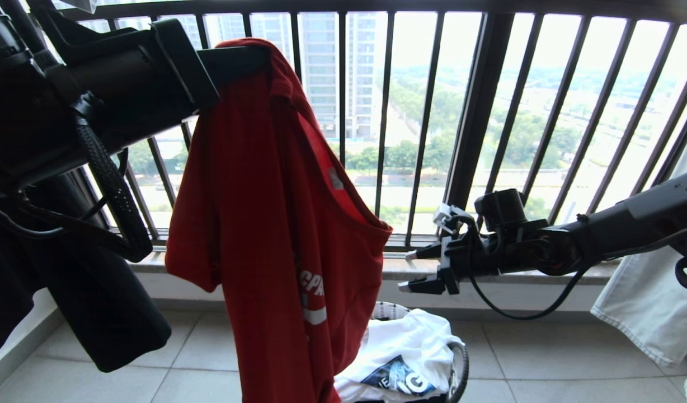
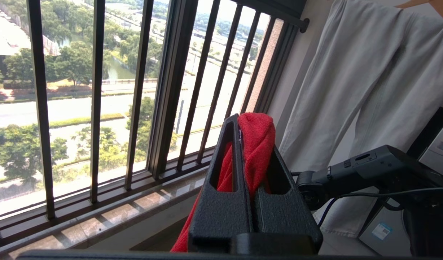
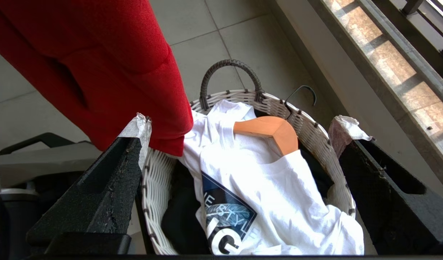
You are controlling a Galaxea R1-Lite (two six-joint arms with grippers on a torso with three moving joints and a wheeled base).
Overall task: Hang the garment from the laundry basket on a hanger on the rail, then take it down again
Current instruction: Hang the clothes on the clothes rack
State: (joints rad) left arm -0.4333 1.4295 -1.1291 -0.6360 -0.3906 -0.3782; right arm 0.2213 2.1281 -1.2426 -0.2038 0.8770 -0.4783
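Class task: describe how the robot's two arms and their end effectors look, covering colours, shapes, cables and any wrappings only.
Both arms are black, with thick rounded housings. The left arm carries a braided black cable sleeve; its end effector has textured black wedge-shaped fingers with slotted openings. The right arm trails thin black cables, and its end effector has long, tapering black fingers tipped with crumpled whitish tape.

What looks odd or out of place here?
A wooden hanger lies in the basket, still inside the white T-shirt. Both fingertips of the right gripper are wrapped in frayed white tape.
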